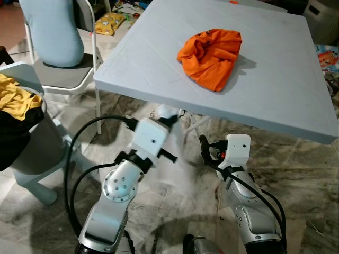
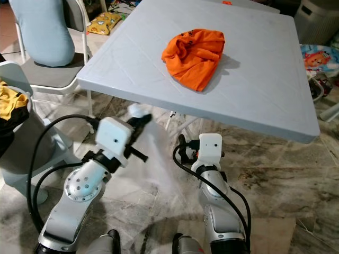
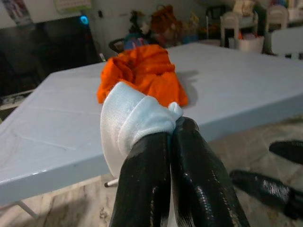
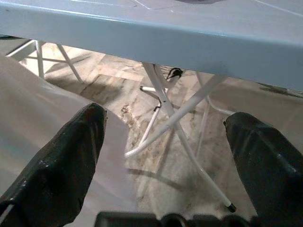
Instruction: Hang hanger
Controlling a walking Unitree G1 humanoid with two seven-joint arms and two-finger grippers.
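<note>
Left wrist view — left gripper [image 3: 173, 130] pinching white cloth [image 3: 130, 120], orientation unclear, right gripper [image 4: 165, 137] wide.

pale blue folding table [image 1: 275, 79] | crumpled orange garment [image 1: 211, 54] lying on top | marbled floor [image 1: 307, 174] beneath

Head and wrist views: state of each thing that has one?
Left tool: shut on white cloth, just below the table edge.
Right tool: open, holding nothing, in front of the table's near edge.
Orange garment: crumpled on the tabletop.
White cloth: bunched at the fingertips, blurred.
</note>
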